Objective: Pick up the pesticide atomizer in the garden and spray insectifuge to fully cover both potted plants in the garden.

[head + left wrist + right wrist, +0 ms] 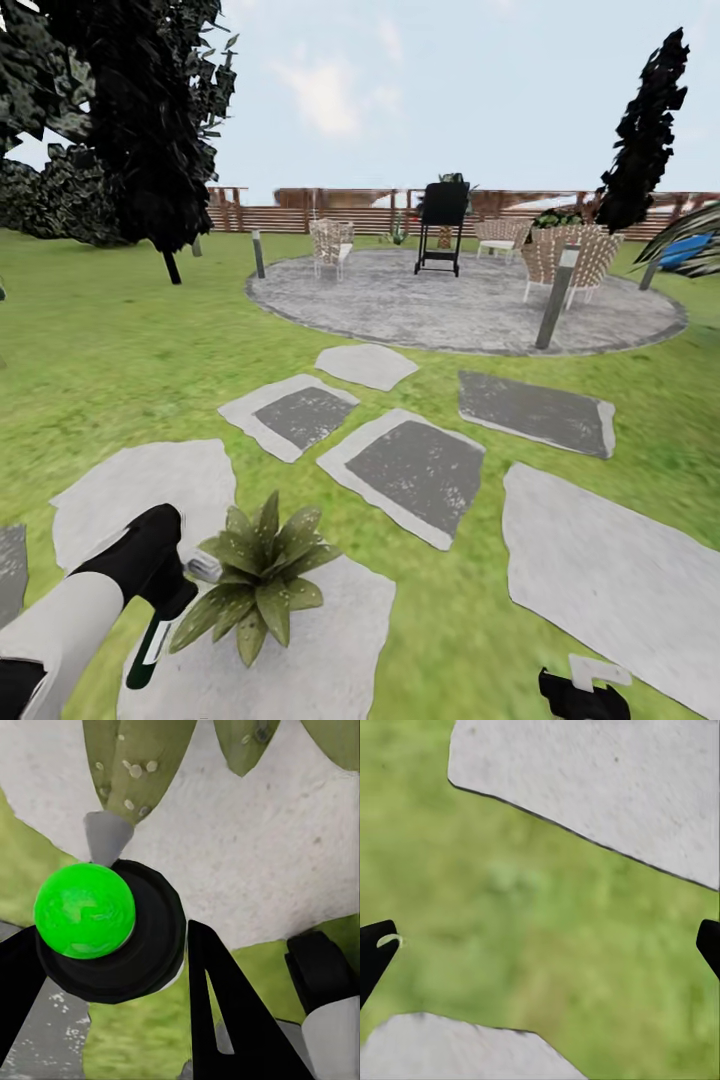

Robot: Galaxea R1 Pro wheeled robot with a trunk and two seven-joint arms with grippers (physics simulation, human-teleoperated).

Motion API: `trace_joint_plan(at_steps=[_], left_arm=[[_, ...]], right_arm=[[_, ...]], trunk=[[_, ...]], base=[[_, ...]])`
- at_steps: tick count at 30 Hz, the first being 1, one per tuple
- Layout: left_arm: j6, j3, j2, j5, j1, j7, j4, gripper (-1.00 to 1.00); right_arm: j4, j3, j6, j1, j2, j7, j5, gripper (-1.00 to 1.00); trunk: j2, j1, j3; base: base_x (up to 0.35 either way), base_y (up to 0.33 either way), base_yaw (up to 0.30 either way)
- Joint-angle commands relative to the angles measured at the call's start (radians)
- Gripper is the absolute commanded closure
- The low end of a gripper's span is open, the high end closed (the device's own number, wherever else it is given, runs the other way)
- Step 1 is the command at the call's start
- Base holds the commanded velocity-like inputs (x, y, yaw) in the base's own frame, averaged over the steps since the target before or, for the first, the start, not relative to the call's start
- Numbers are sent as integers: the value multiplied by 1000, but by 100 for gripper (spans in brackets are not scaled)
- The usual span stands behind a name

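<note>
Now | my left claw (112, 967) grips pesticide atomizer (112, 937), nozzle at potted plant (258, 585) | right claw (540, 945) open, empty | judging spraying underway; second plant left.

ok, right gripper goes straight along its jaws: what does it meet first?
Probably bare lawn: the right gripper, jaws wide apart, points at grass between two pale stepping stones. Depth is unclear.

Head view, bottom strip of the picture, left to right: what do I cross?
Left arm → atomizer held in the left gripper → potted plant on its pale stone → grass → large pale stone, with the right gripper below it.
</note>
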Motion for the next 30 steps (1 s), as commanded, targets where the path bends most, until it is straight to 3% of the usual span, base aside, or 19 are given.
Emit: trace_joint_plan(at_steps=[1, 17, 30], left_arm=[[3, -4, 0, -9, 0, -11, -2, 100], [4, -4, -3, -11, -2, -11, -5, 100], [3, -3, -3, -10, 6, -11, -3, 100]], right_arm=[[2, -8, -4, -1, 0, -3, 10, -100], [3, -8, -4, -1, 0, -3, 10, -100], [3, -8, -4, -1, 0, -3, 10, -100]], trunk=[[0, 0, -1], [0, 0, -1], [0, 0, -1]], base=[[0, 0, 127], [40, -229, 15], [0, -273, 257]])
